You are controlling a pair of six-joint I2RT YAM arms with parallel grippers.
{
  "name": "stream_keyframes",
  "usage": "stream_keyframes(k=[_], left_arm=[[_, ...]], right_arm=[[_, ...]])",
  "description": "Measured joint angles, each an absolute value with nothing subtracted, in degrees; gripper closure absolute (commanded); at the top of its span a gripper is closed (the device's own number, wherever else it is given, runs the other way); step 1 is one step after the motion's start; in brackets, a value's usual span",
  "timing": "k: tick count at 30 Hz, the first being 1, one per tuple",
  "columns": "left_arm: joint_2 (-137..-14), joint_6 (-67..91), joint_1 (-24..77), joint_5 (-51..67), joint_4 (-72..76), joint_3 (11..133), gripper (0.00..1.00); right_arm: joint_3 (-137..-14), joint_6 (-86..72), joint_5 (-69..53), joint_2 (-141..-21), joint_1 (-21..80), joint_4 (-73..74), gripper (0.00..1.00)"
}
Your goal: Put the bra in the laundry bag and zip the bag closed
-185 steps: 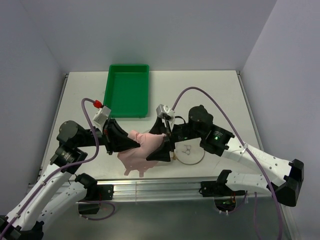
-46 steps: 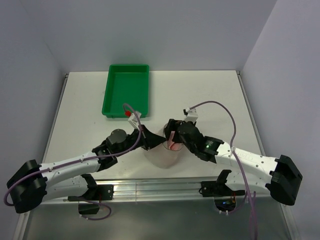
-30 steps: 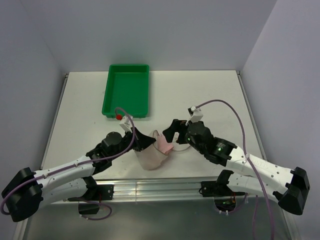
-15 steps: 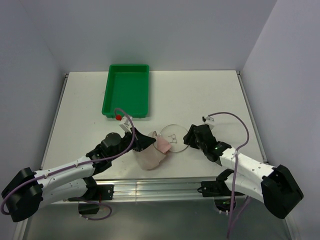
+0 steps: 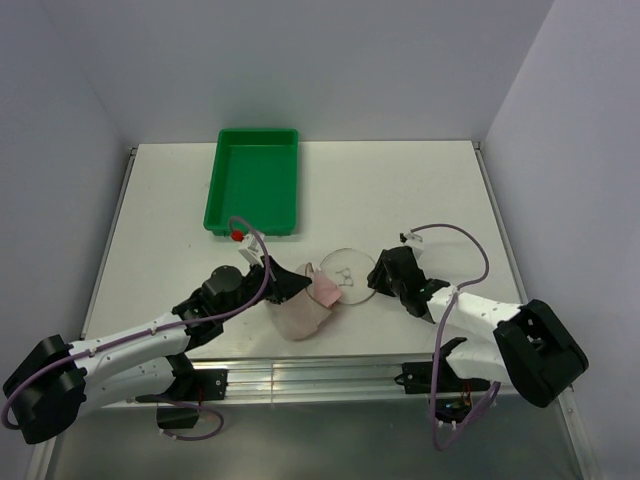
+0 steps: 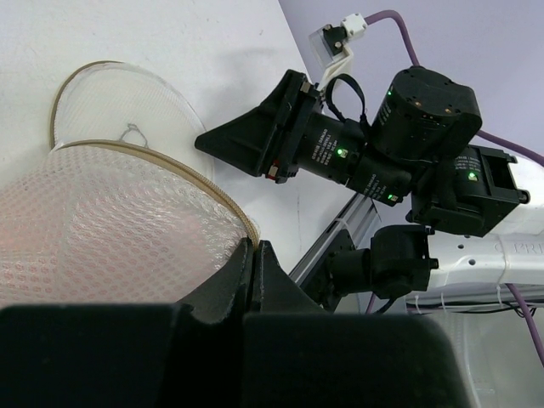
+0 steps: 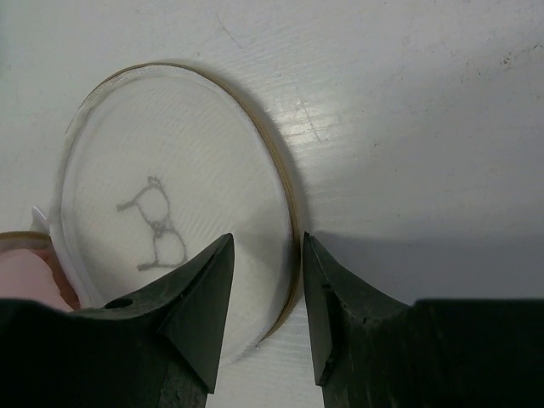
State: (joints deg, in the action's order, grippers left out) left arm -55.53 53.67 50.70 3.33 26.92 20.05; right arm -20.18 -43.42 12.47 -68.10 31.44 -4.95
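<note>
We see right claw [image 7: 263, 293] parted astride the laundry bag [image 7: 170, 191] lid rim; the left wrist and top external views show left claw [image 6: 254, 255] pinching its other rim.

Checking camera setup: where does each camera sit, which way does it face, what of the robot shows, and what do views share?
Top external: high behind the robot, looking down on the table; the whole robot shows, left gripper and right gripper at the laundry bag.
Left wrist: on the left wrist, facing the right gripper across the bag; own gripper pinches its rim.
Right wrist: looks down on the bag's flat half; own gripper straddles its rim.
Shared: all three show the bag's printed mark.
</note>
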Motion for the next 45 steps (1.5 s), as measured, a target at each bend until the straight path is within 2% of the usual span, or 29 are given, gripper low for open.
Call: stream_keyframes(k=[5, 6, 8, 9, 11, 14, 20, 23, 26, 29, 32, 34, 37, 45], left_arm=[[-55.53, 53.63, 50.70, 3.42, 26.81, 20.05, 1.00], [-55.53, 53.63, 50.70, 3.46, 26.79, 20.05, 1.00], [-55.53, 53.56, 50.70, 3.68, 26.74, 20.05, 1.00], [-55.55, 53.45, 50.70, 3.77, 26.74, 20.05, 1.00], [-55.55, 53.43, 50.70, 3.79, 26.72, 20.05, 1.00], [-55.55, 53.23, 50.70, 3.79, 26.68, 20.05, 1.00], [-55.61, 52.93, 50.70, 3.70, 26.30, 20.34, 1.00], [-56.27, 52.62, 50.70, 3.64, 26.22, 21.54, 1.00], [-57.95, 52.58, 50.70, 3.66, 26.44, 23.24, 1.00], [-59.53, 52.58, 50.70, 3.68, 26.85, 24.45, 1.00], [-59.81, 52.29, 50.68, 3.38, 26.70, 24.60, 1.00], [-59.81, 52.10, 50.65, 3.18, 26.70, 24.60, 1.00], [-59.77, 51.96, 50.59, 3.14, 26.76, 24.58, 1.00], [-58.37, 51.18, 49.93, 2.52, 25.28, 24.58, 1.00]], right_arm=[[-20.18, -43.40, 12.60, -69.65, 31.14, -6.52, 0.58], [-20.18, -43.40, 12.58, -69.73, 31.07, -6.76, 0.68], [-20.12, -43.38, 12.53, -70.02, 30.85, -7.40, 0.80], [-20.03, -43.42, 12.53, -70.19, 30.79, -7.92, 0.92], [-19.35, -43.44, 12.53, -70.15, 30.70, -9.21, 1.00], [-17.82, -43.09, 13.08, -66.74, 30.68, -9.26, 1.00], [-18.70, -39.46, 16.99, -42.52, 30.98, -1.10, 1.00], [-25.23, -36.75, 19.29, -33.98, 31.83, 7.97, 1.00], [-34.33, -34.98, 20.51, -30.94, 34.44, 15.94, 1.00], [-41.45, -34.98, 23.07, -32.05, 42.63, 19.59, 1.00], [-48.16, -35.75, 29.26, -39.59, 55.81, 26.35, 1.00], [-51.11, -36.18, 32.77, -44.12, 60.20, 31.29, 1.00], [-51.20, -34.68, 35.09, -44.07, 61.36, 35.73, 1.00], [-60.03, -30.59, 35.11, -48.97, 65.76, 33.85, 1.00]])
